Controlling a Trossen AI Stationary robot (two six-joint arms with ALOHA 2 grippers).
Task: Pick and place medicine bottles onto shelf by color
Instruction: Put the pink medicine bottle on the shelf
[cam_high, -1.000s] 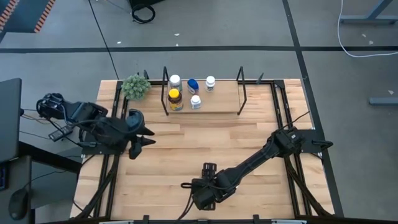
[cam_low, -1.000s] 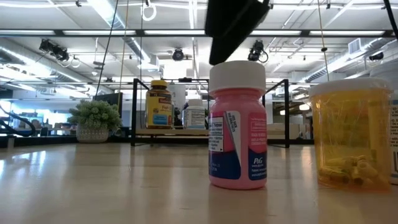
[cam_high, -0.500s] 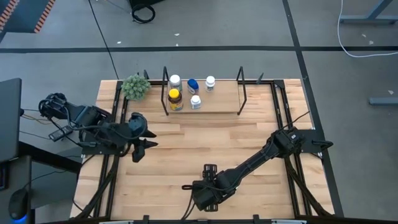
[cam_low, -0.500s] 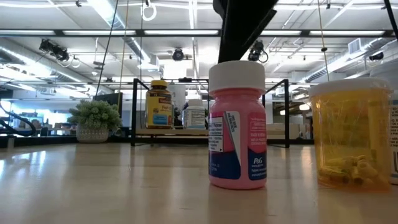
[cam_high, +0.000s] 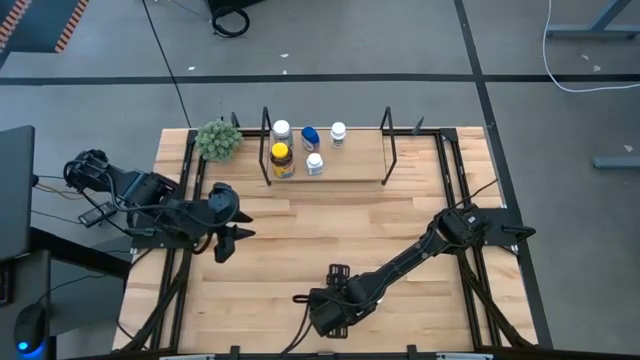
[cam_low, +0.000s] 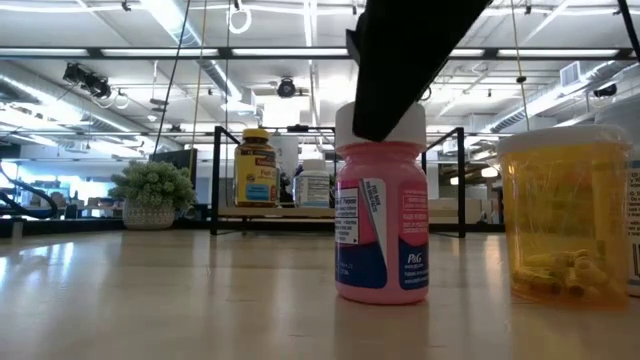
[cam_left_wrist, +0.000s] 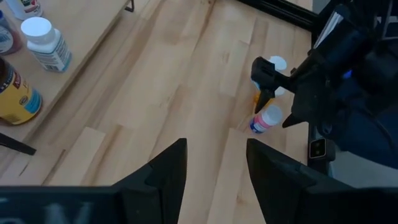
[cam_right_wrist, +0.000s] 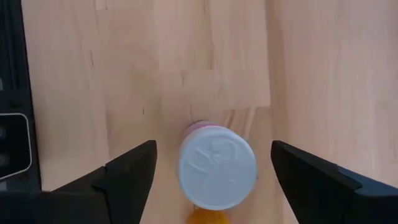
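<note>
A pink bottle with a white cap (cam_low: 382, 205) stands upright on the table near its near edge, also seen in the left wrist view (cam_left_wrist: 264, 119). My right gripper (cam_right_wrist: 214, 149) is open above it, one finger on each side of the cap (cam_right_wrist: 217, 171) with a gap to each; in the low view a finger (cam_low: 395, 90) stands in front of the cap. The shelf (cam_high: 350, 165) at the far side carries an amber bottle with a yellow cap (cam_high: 282, 160), a blue one (cam_high: 310, 137) and three white ones. My left gripper (cam_high: 232, 243) hovers open at the left.
A translucent orange bottle (cam_low: 565, 215) stands just beside the pink one. A green plant ball (cam_high: 218, 140) sits left of the shelf. The shelf's black wire uprights (cam_high: 388, 150) rise at both ends. Bare wood (cam_high: 340, 225) lies between the shelf and the right gripper.
My right gripper has come down toward the pink bottle, its finger now level with the cap in the low view. My left gripper has shifted a little toward the near edge. The bottles have stayed where they were.
</note>
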